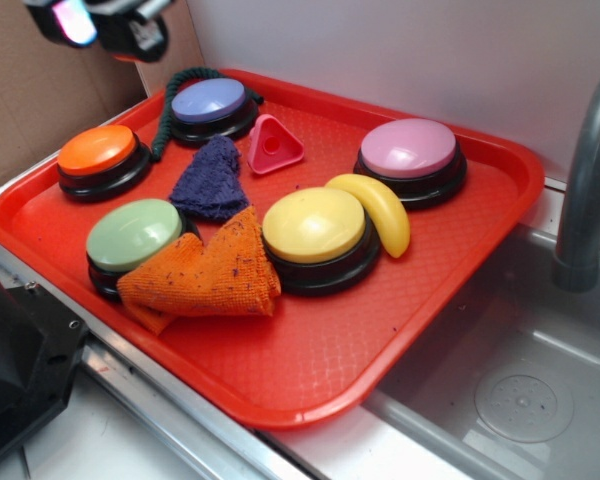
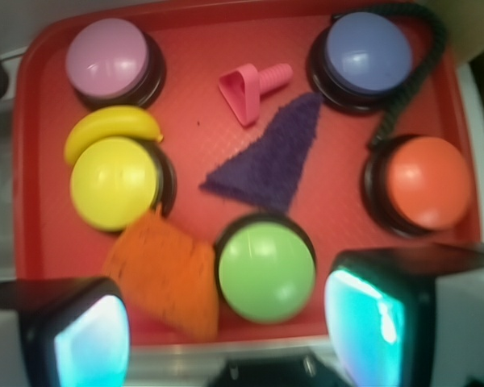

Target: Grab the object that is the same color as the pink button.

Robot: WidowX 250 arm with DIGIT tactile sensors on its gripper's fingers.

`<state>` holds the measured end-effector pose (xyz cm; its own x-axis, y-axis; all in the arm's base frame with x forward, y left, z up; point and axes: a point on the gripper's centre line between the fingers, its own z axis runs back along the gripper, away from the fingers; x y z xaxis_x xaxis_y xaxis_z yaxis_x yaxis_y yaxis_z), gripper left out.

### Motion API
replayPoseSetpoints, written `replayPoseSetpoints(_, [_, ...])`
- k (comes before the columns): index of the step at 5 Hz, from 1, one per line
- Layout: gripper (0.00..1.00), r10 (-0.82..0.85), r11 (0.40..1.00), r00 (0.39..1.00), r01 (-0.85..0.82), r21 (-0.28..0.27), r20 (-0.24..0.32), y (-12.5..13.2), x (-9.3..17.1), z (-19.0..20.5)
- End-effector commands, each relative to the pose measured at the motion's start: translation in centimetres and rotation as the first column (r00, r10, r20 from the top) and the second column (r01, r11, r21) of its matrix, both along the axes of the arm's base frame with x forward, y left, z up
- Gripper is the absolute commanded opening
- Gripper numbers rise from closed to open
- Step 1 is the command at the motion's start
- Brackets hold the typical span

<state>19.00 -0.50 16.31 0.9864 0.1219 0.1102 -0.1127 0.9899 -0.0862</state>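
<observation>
Pink triangle (image 2: 246,93): target, untouched. My gripper (image 2: 226,334) hangs high, fingers (image 2: 371,322) wide and empty. Triangle lies at twelve o'clock from them on the red tray (image 2: 40,242), between pink button (image 2: 109,58) and purple button (image 2: 367,55). Step: approach. Next: advance, descend, straddle it.

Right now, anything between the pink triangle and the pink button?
Nothing. In both views only bare red tray separates the pink triangle from the pink button. The banana lies nearer the camera, off that line.
</observation>
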Motion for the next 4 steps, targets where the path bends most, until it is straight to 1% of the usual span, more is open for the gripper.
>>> replayPoseSetpoints(1, [1.00,0.071,0.995,0.996,-0.075,0.060,0.062,1.7,4.4,-4.2])
replayPoseSetpoints(2, [1.00,0.079,0.995,0.990,-0.085,0.050,0.115,1.9,6.2,-6.5])
replayPoseSetpoints(3, [1.00,0.050,0.996,0.994,-0.057,0.063,0.095,2.2,7.7,-8.7])
replayPoseSetpoints(4, [1.00,0.063,0.995,0.994,-0.069,0.066,0.093,2.8,8.6,-10.3])
